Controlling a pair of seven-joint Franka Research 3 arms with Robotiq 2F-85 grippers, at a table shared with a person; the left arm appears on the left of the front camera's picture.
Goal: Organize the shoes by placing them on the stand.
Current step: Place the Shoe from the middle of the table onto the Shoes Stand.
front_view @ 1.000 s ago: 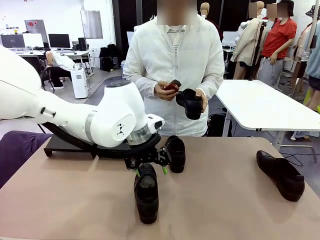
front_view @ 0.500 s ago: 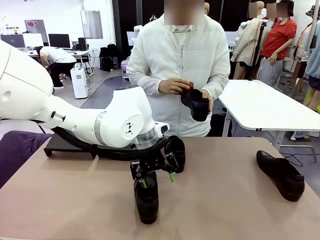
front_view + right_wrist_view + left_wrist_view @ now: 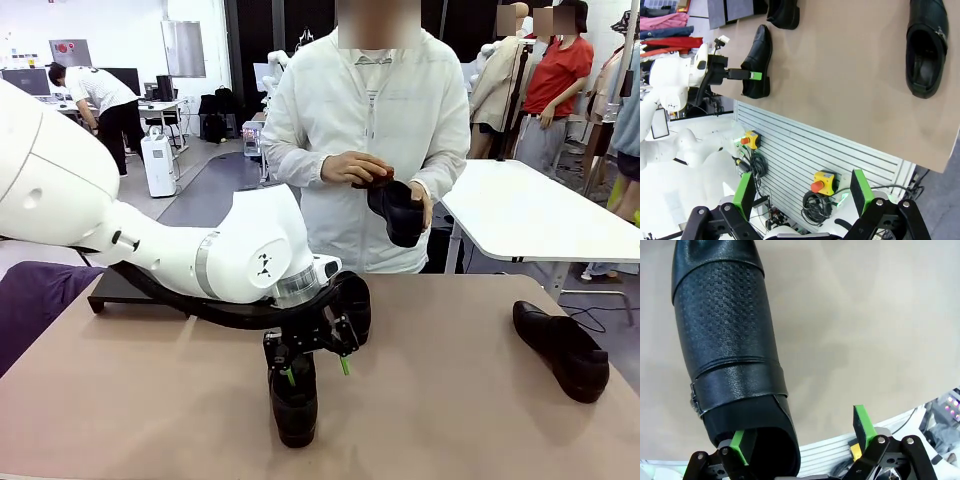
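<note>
Closest to me, the near shoe [image 3: 294,405] lies mid-table. My left gripper [image 3: 316,370] hangs over its heel, jaws spread, one pad [image 3: 742,445] at the opening. My right gripper [image 3: 802,192] is spread too, empty. A second shoe [image 3: 352,305] lies just behind the first and a third shoe [image 3: 562,352] to the right. The stand [image 3: 125,290] sits back left. The person [image 3: 350,130] holds the fourth shoe [image 3: 398,212].

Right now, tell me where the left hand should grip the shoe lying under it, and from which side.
Probably the side wall of the shoe at its heel opening, coming straight down from above. It lies flat with the opening up, and the open left hand has one pad over the opening, the other beside the shoe.
</note>
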